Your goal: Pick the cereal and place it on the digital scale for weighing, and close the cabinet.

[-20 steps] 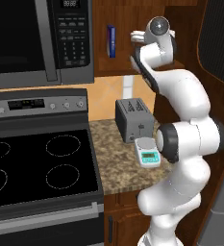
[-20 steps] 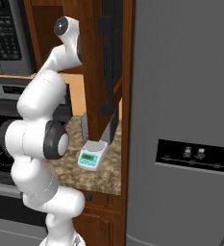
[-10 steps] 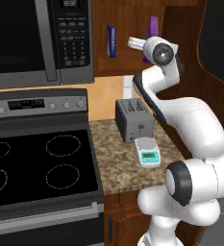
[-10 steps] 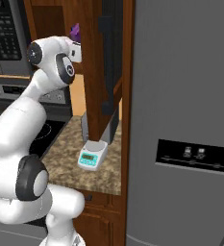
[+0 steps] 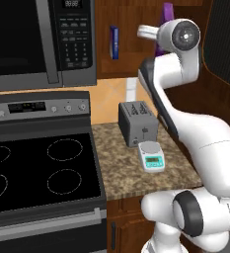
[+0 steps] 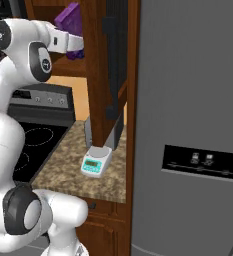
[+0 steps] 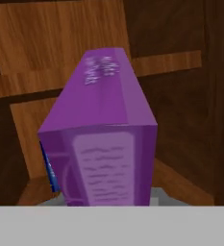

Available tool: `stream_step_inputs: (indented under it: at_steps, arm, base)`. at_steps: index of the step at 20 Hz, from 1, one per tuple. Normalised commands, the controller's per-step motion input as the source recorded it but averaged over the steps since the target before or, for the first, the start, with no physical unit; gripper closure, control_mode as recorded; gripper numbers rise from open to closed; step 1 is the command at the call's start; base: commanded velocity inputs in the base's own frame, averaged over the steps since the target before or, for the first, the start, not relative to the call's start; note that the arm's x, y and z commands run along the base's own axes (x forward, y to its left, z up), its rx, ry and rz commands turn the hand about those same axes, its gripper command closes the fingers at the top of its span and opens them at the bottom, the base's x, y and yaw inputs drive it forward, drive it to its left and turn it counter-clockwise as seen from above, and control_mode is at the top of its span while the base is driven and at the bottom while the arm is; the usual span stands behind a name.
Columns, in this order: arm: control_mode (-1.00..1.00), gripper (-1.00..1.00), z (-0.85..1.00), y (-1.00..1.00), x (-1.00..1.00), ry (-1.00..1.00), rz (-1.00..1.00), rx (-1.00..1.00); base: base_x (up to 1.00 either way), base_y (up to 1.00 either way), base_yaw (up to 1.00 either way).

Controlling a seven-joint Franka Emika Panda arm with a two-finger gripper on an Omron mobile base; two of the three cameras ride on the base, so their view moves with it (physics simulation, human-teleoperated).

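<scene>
A speckled brown granite counter (image 5: 116, 163) sits between a black glass-top stove (image 5: 37, 173) with a steel control panel and a tall grey refrigerator (image 6: 188, 125). A black-and-steel microwave (image 5: 37, 42) hangs over the stove, a grey toaster (image 5: 136, 123) stands on the counter, and the wall behind is tan.

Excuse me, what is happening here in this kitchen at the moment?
The white robot arm has its pincer shut on the purple cereal box, up by the open wooden cabinet. The digital scale sits on the counter in front of the toaster, with nothing on it yet.
</scene>
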Motion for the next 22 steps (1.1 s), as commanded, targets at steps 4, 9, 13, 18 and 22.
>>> stream_step_inputs:
  at_steps: [4,9,13,18,22]
  arm:
    - [-1.00,1.00,0.02,0.03,-1.00,0.15,-0.01,0.03]
    - [-1.00,1.00,-0.65,0.02,-0.98,0.00,0.00,0.08]
    - [-1.00,1.00,-1.00,0.00,-0.69,0.08,0.00,0.14]
    - [-1.00,1.00,-0.85,0.00,-0.04,0.16,0.04,-0.01]
    - [-1.00,1.00,-0.73,-0.03,0.00,0.11,0.00,-0.06]
  base:
    - [0.00,0.00,0.00]
    - [0.00,0.00,0.00]
    - [0.00,0.00,0.00]
    - [0.00,0.00,0.00]
    - [0.00,0.00,0.00]
